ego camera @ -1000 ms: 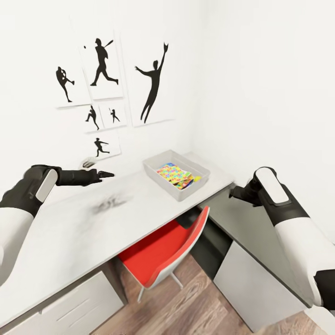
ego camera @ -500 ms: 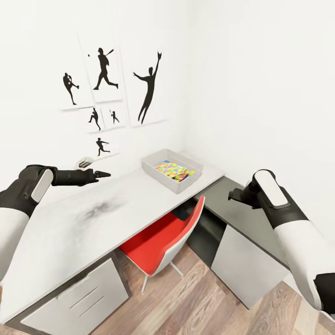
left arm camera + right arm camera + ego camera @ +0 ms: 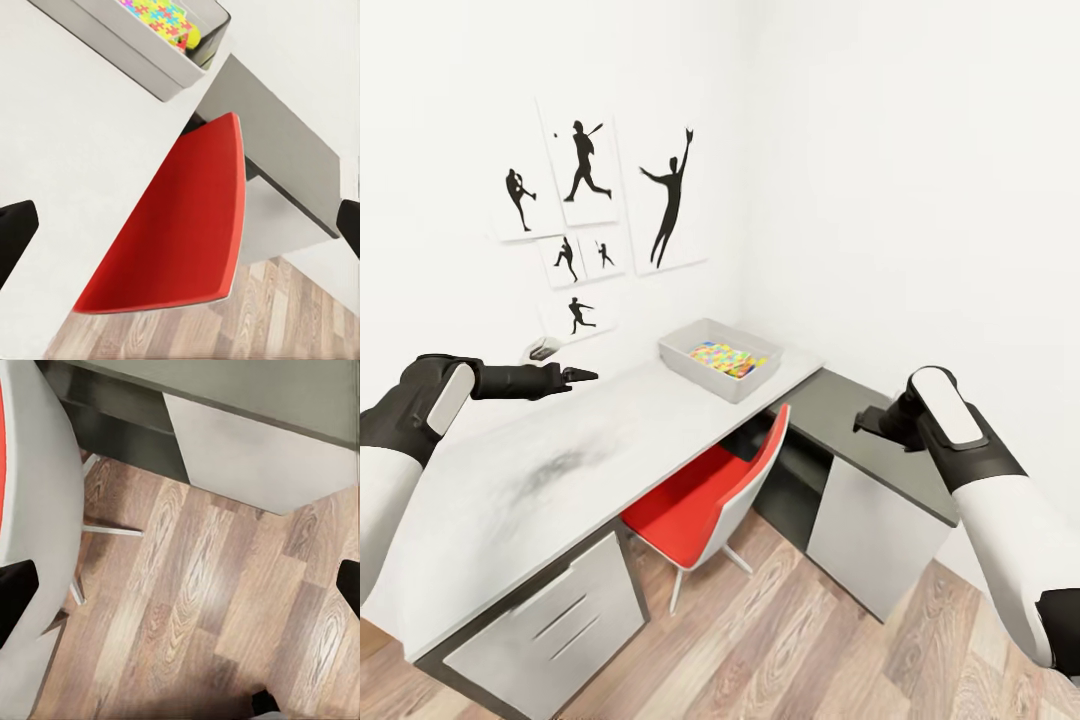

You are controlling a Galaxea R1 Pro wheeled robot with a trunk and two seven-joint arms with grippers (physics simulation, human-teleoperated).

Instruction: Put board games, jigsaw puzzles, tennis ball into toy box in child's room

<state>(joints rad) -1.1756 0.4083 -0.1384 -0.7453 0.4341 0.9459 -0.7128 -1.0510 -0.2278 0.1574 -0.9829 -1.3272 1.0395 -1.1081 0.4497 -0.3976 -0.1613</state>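
Note:
The toy box (image 3: 690, 362) stands at the far end of the table (image 3: 530, 490), near the room's corner. A jigsaw puzzle (image 3: 725, 357) lies inside it, also seen in the left wrist view as jigsaw puzzle (image 3: 159, 13) within the toy box (image 3: 127, 52). A small yellow-green shape (image 3: 188, 34) beside the tiles looks like the tennis ball. My left gripper (image 3: 582, 376) hovers over the table's back edge, open and empty (image 3: 180, 229). My right gripper (image 3: 865, 420) hangs open and empty above the floor by the side desk (image 3: 180, 589). The board games and the bed are out of view.
A red chair (image 3: 710, 500) is tucked under the table. A dark grey side desk (image 3: 850, 420) with a white cabinet meets the table at the corner. A drawer unit (image 3: 550, 620) sits under the near end. Sports pictures (image 3: 590, 200) hang on the wall above wood floor (image 3: 780, 640).
The whole view has pulled back and shifted: table, box and chair look smaller and more floor shows. Both arms hold the same pose.

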